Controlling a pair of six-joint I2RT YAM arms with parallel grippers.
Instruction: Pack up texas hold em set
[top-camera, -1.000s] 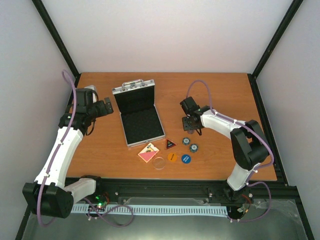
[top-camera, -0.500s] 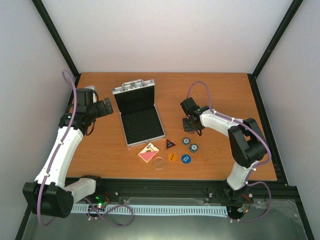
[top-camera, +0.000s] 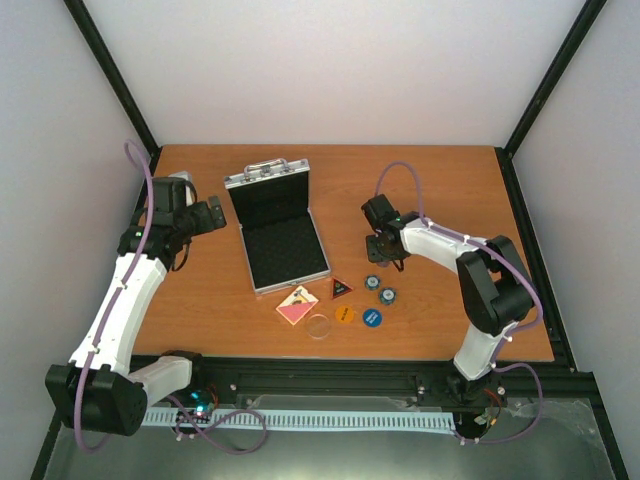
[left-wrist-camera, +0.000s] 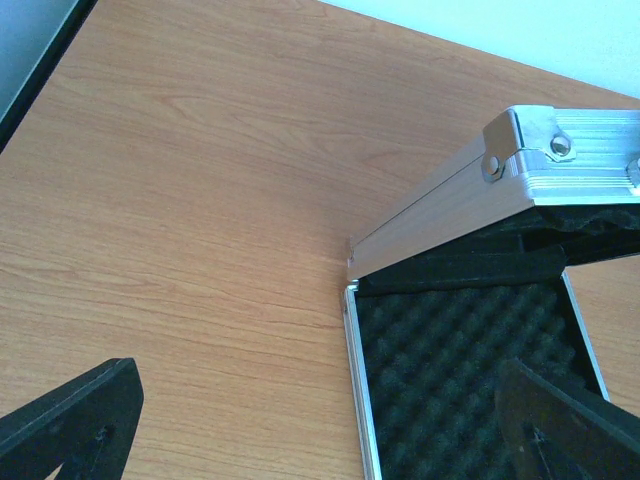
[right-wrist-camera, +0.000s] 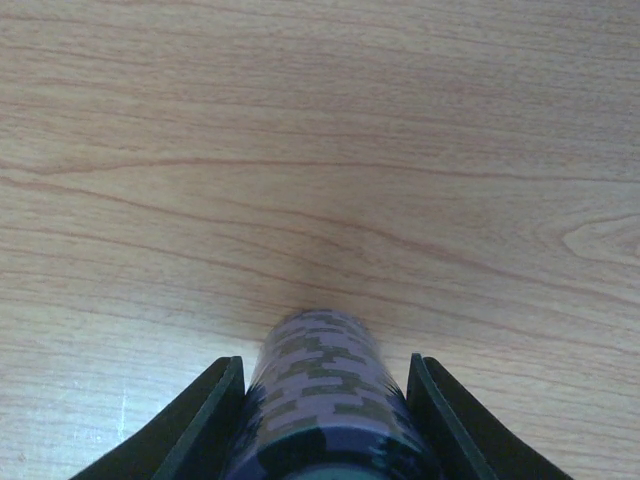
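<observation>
While the right pincer (top-camera: 383, 256) is clenching a blue-white chip stack (right-wrist-camera: 325, 400) across its curved side, close to the surface (top-camera: 450, 190) and to the right of the open aluminium case (top-camera: 287, 250), the left pincer (top-camera: 214, 214) is hanging released, fingers wide apart, beside the case's left edge. Two more blue-white chips (top-camera: 372, 283), the red-black triangle (top-camera: 341, 289), pink card deck (top-camera: 298, 305), clear disc (top-camera: 319, 326), orange disc (top-camera: 345, 315) and blue disc (top-camera: 372, 318) are lying loose in front of the case. The stack is probably handling as light but unbound, with stiff, smooth chips liable to slide apart, so squeezing its sides at mid-length is looking safest. The black foam (left-wrist-camera: 460, 370) is looking soft enough to cushion a gentle placing.
</observation>
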